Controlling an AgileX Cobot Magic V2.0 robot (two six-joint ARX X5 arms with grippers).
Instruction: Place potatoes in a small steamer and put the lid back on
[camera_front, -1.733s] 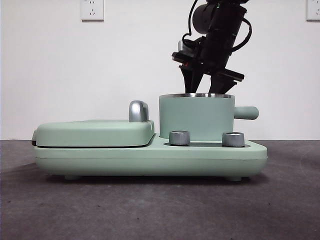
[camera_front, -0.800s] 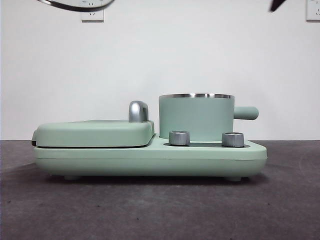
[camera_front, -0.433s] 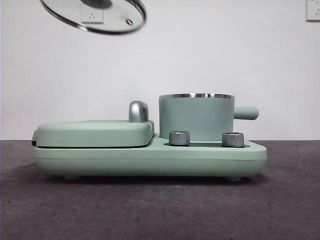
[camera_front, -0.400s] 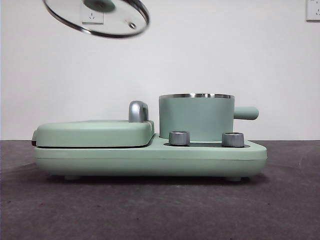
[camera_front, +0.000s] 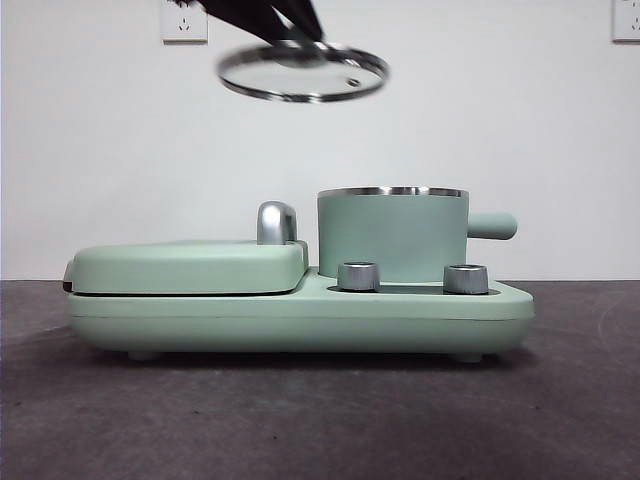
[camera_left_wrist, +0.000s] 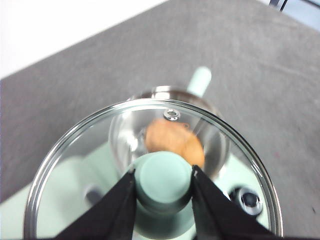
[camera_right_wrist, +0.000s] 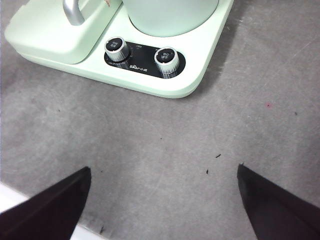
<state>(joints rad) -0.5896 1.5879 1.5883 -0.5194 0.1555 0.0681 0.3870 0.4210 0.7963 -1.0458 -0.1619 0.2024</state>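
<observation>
My left gripper is shut on the mint-green knob of the clear-glass lid. In the front view the lid hangs nearly level in the air, well above the small steamer and a little to its left, with the left gripper dark at the top edge. Through the glass I see two orange-brown potatoes lying inside the steamer. My right gripper is open and empty over the grey table, off to the side of the appliance.
The steamer stands on a mint-green base with two steel dials. A flat lidded griddle with a chrome handle takes up the base's left half. The steamer's stubby handle points right.
The lid has travelled right and down from the top left corner and levelled out. The arm that stood over the steamer earlier has left the front view.
</observation>
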